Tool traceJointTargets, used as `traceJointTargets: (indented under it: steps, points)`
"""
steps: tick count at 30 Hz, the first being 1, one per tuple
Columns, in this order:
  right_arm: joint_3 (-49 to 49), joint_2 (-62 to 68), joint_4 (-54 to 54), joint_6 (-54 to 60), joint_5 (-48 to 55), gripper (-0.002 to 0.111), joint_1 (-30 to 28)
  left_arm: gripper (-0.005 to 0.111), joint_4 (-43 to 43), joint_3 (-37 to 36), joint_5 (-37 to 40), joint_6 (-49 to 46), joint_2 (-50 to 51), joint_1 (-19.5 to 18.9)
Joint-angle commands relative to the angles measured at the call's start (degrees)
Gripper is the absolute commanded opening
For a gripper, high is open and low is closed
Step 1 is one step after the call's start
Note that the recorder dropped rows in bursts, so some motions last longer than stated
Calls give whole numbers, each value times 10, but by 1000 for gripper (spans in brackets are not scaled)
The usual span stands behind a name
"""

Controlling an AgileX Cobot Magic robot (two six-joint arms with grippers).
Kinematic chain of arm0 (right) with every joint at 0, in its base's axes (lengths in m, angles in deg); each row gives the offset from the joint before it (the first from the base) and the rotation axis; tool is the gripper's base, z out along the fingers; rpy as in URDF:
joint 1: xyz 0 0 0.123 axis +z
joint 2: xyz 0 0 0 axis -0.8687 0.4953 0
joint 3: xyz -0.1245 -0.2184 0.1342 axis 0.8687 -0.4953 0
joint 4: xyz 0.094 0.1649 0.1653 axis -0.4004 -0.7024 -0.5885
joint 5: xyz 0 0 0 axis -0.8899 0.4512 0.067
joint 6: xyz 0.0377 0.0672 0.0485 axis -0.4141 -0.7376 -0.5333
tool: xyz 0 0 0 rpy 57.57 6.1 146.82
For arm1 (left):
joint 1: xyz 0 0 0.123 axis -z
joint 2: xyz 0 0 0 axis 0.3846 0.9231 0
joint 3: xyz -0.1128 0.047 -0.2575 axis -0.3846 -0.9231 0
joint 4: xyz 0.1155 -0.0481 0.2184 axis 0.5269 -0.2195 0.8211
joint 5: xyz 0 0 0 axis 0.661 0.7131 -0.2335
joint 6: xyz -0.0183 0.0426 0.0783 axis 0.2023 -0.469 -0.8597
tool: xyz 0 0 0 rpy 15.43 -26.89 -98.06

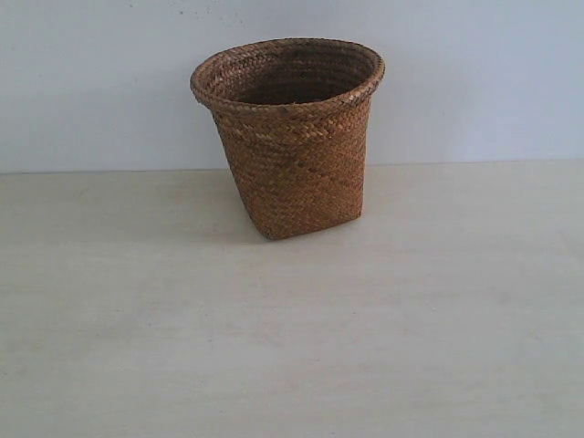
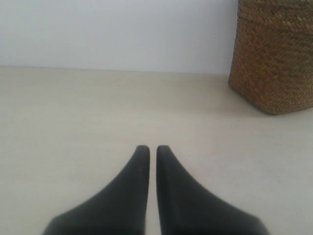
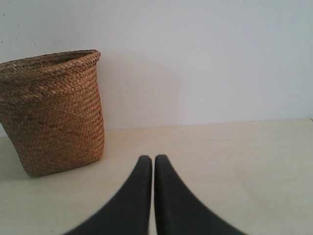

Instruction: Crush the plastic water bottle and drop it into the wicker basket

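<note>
The wicker basket [image 1: 290,137] stands upright at the back middle of the pale table, brown and woven with a flared round rim. Its lower wall shows in the left wrist view [image 2: 274,56] and its whole side in the right wrist view [image 3: 51,110]. The plastic water bottle is out of view in every frame. My left gripper [image 2: 152,148] is shut with nothing between its black fingers, well above the bare table, apart from the basket. My right gripper [image 3: 153,158] is likewise shut and empty. Neither gripper appears in the exterior view.
A pale wooden tabletop [image 1: 292,347] stretches in front of and to both sides of the basket. A plain white wall [image 1: 91,82] rises behind the table's far edge.
</note>
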Motion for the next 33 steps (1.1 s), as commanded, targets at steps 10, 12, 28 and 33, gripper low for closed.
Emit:
traceJointTargets:
  steps: [10,12,28,33]
  points:
    - [0,-3,3,0,-3,0,-1,4,0,-2,0,-2,-2,-2]
    - [0,-3,3,0,-3,0,-1,4,0,-2,0,-2,-2,-2]
    - [0,-55,3,59,121,0,-59,4,0,-2,0,-2,-2,-2]
    - [0,-55,5,70,166,0,-58,4,0,-2,0,-2,-2,-2]
